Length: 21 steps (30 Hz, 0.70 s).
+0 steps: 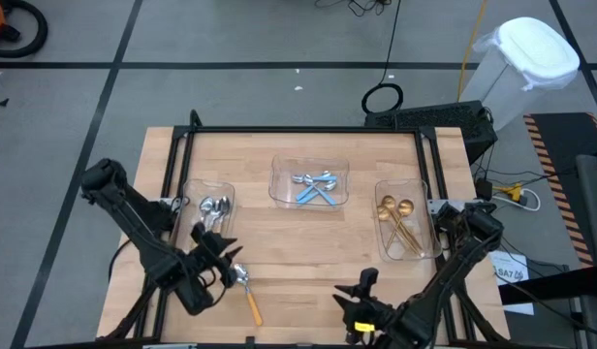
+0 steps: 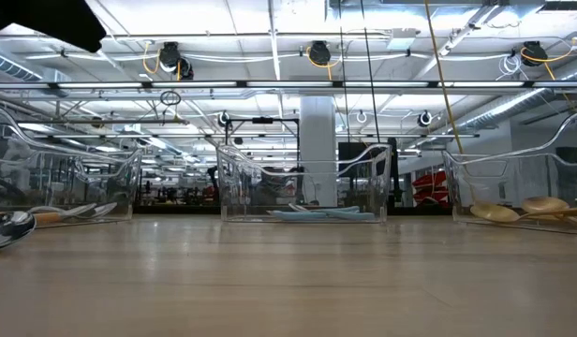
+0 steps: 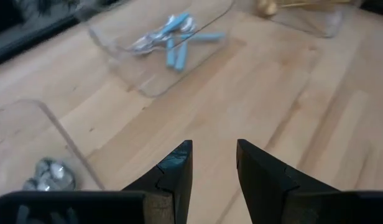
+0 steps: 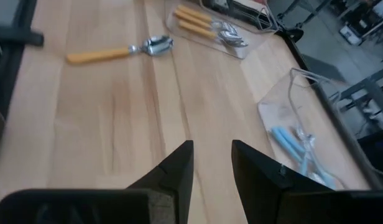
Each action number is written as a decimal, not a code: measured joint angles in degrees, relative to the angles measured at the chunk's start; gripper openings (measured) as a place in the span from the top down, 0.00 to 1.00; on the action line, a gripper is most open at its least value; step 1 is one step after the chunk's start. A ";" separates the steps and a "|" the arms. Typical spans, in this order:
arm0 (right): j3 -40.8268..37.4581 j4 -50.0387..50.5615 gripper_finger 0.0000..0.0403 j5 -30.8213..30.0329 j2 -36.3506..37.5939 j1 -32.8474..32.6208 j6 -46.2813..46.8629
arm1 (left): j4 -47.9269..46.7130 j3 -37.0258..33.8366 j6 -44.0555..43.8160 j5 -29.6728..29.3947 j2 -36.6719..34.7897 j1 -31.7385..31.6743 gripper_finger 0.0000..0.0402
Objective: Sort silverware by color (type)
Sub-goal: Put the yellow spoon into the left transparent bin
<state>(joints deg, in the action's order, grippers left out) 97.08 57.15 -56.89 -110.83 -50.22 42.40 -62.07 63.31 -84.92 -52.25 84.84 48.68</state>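
One orange-handled spoon (image 1: 248, 294) is left lying loose on the table (image 1: 308, 247), just beside the left gripper (image 1: 229, 260), whose fingers are spread and empty. The right gripper (image 1: 361, 291) is moving by the near edge, also parted.

The high view looks down at a slant from well above, taking in the whole wooden table (image 1: 308, 252) and the floor around it. The low view sits at tabletop height at the table's near edge, facing level across the boards toward the three clear trays and the room behind. The left wrist view looks forward and down from close over the table, toward the middle tray (image 3: 160, 56) with its blue-handled spoons (image 3: 176, 43). The right wrist view, equally close, faces across the table; it shares that middle tray (image 4: 316, 124) with the left wrist view.
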 joint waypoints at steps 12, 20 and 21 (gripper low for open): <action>0.00 -23.40 0.75 2.23 -3.86 5.32 -9.23 | 4.98 0.00 1.98 -5.59 6.45 4.50 0.69; 0.00 -42.23 0.75 8.26 -9.65 9.97 -15.68 | 8.28 0.00 4.02 -6.97 6.76 6.24 0.69; 0.00 -44.06 0.75 8.94 -10.35 10.63 -15.83 | 8.74 0.00 4.24 -7.31 6.76 6.39 0.69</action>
<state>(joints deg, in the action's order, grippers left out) 97.08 13.09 -47.95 -121.18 -39.60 26.56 -53.32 63.31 -80.68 -59.56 91.60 55.07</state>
